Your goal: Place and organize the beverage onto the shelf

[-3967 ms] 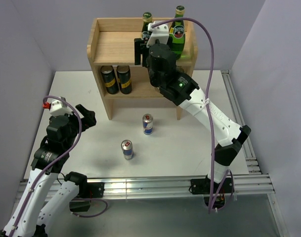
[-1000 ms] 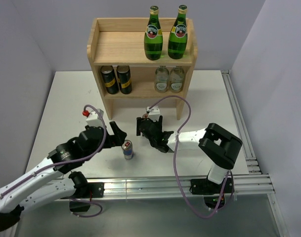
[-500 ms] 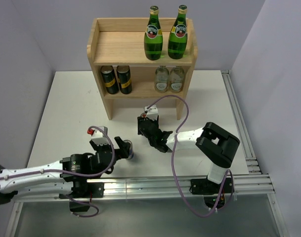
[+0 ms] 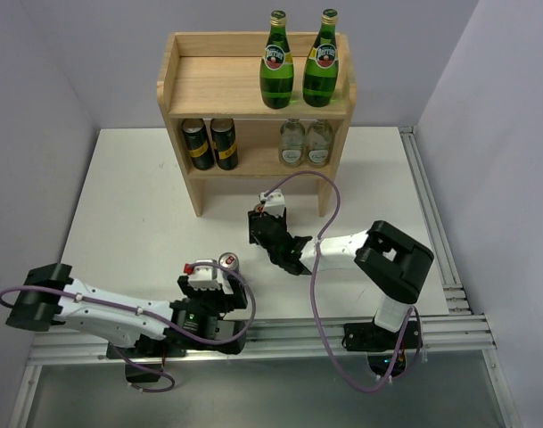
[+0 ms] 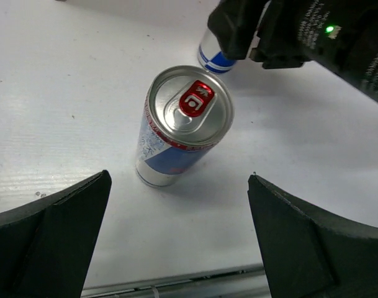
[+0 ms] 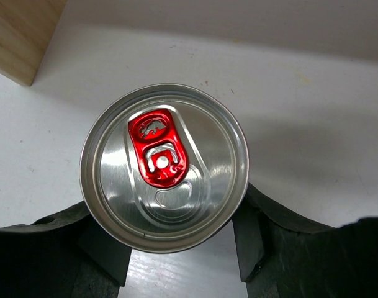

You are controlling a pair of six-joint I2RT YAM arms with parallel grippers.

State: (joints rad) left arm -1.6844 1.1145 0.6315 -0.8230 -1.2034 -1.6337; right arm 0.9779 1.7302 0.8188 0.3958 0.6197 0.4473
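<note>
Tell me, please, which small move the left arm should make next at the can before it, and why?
Probably ease the left gripper forward and down until its open fingers flank the blue-and-silver can, without closing yet. The left wrist view shows the can upright on the table, untouched, and just ahead of the wide-apart fingertips.

Top external: high, facing down, shelf [image 4: 218,85] at 12 o'clock. Left wrist: close, oblique on near can [image 5: 182,124], far can [image 5: 215,59] at 1 o'clock. Right wrist: straight down on far can.
</note>
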